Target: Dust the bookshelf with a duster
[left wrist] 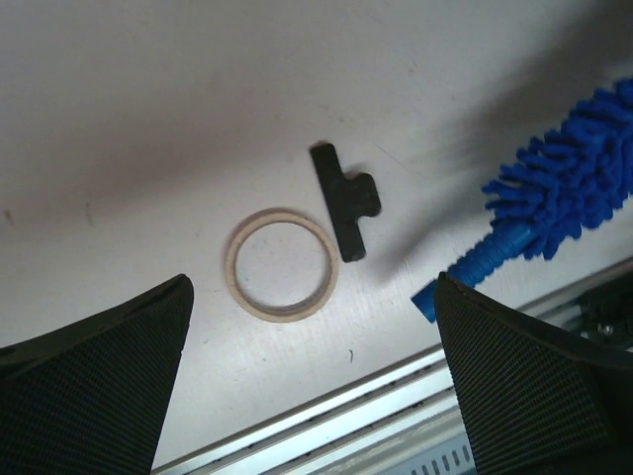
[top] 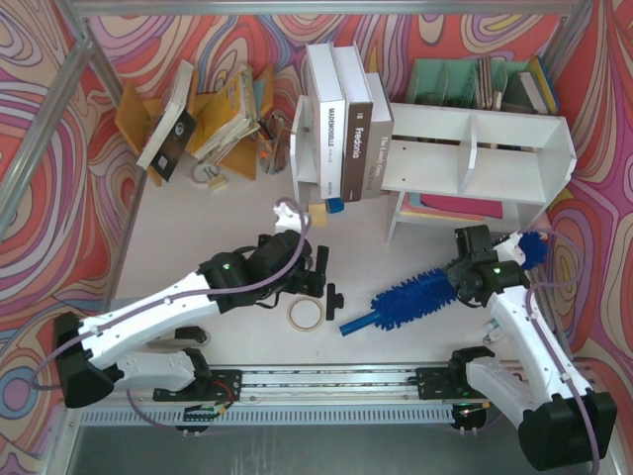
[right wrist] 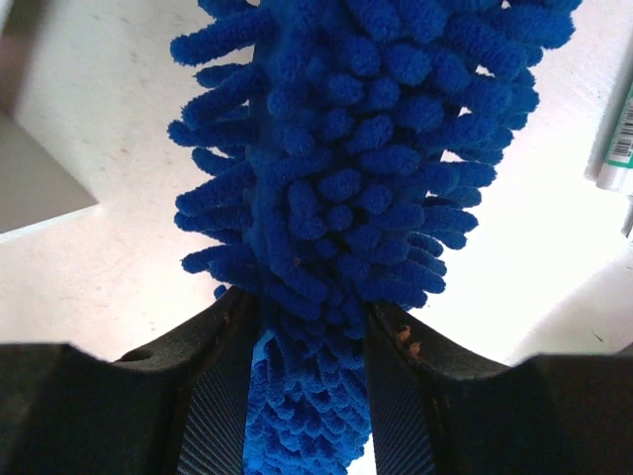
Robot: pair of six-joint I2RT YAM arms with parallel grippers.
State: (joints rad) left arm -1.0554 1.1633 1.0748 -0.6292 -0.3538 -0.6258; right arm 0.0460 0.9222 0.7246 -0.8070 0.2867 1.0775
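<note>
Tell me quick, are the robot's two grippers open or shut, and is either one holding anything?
Left gripper: open, holding nothing.
Right gripper: closed on the fluffy head of the blue duster.

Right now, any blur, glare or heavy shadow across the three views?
Top external: sharp, evenly lit. Left wrist: tape ring crisp, soft shadow across the table's upper part. Right wrist: duster fills the frame, table behind it overexposed.
</note>
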